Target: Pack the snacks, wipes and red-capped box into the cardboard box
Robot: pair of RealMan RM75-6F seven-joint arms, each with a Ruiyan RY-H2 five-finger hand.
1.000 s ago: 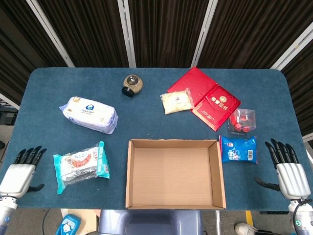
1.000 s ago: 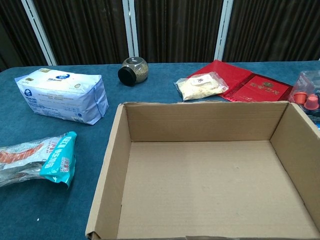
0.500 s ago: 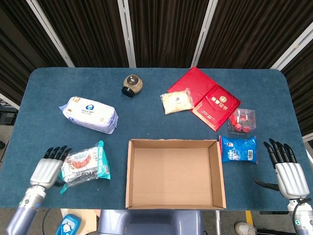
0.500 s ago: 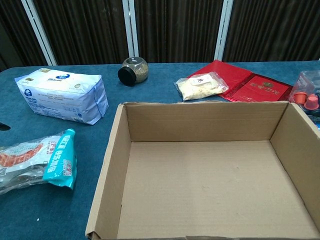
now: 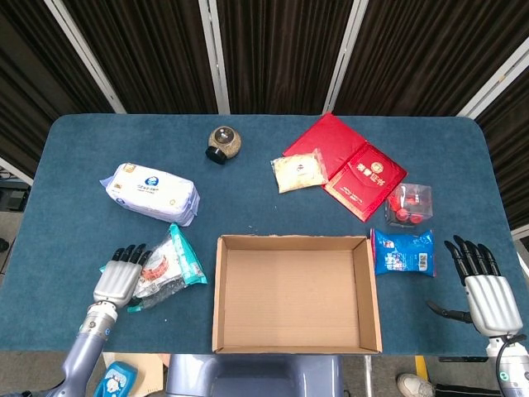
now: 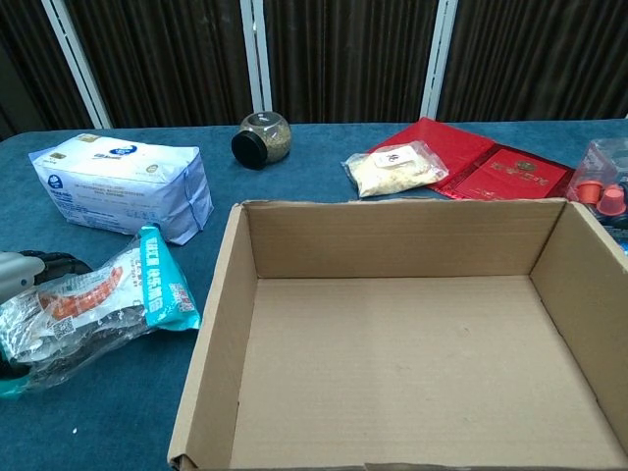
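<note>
Crinkled clear plastic with teal ends makes up the snack packet (image 5: 165, 266), which lies tilted on the blue felt-covered counter (image 5: 74, 165) just left of the open brown cardboard box (image 5: 295, 291). The silver-backed left hand (image 5: 117, 282) rests over the packet's left end, its dark fingers (image 5: 131, 253) laid along the wrapper; whether it actually grips cannot be told, and the chest view shows only a sliver of it. The right hand (image 5: 483, 289) hovers open near the counter's right edge, fingers apart. The soft white and blue wipes pack (image 5: 152, 193), the glossy blue snack pouch (image 5: 402, 252) and the clear red-capped box (image 5: 410, 204) sit outside the cardboard box.
</note>
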